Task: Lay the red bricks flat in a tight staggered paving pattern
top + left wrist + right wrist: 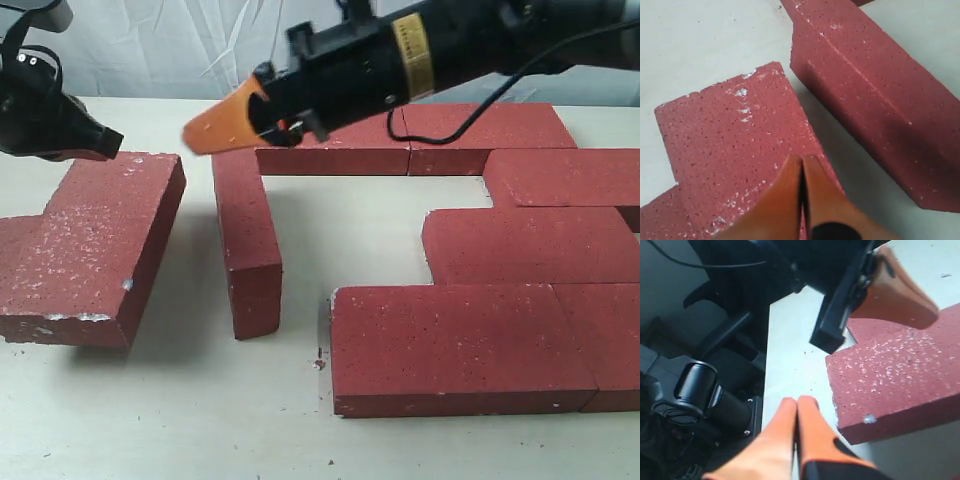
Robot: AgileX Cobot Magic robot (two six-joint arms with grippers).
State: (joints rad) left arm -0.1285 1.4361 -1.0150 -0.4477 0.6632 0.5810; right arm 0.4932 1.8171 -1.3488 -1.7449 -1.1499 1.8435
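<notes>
Several red bricks lie on the pale table. A speckled brick (100,235) rests raised at the left, partly on another brick (18,250). Beside it a brick (245,235) stands on its long edge. Flat bricks (445,345) form a staggered group at the right and back. My left gripper (105,148) is shut and empty, its tips (802,159) just above the speckled brick (735,145), near the edge-standing brick (875,95). My right gripper (195,140) reaches across from the right, shut and empty, hovering (797,401) beside the speckled brick (900,375).
The table's front edge (767,365) drops off to dark robot hardware (695,385). The left gripper's orange finger (900,295) hangs over the speckled brick's far edge. A gap of bare table (340,225) lies between the edge-standing brick and the flat group.
</notes>
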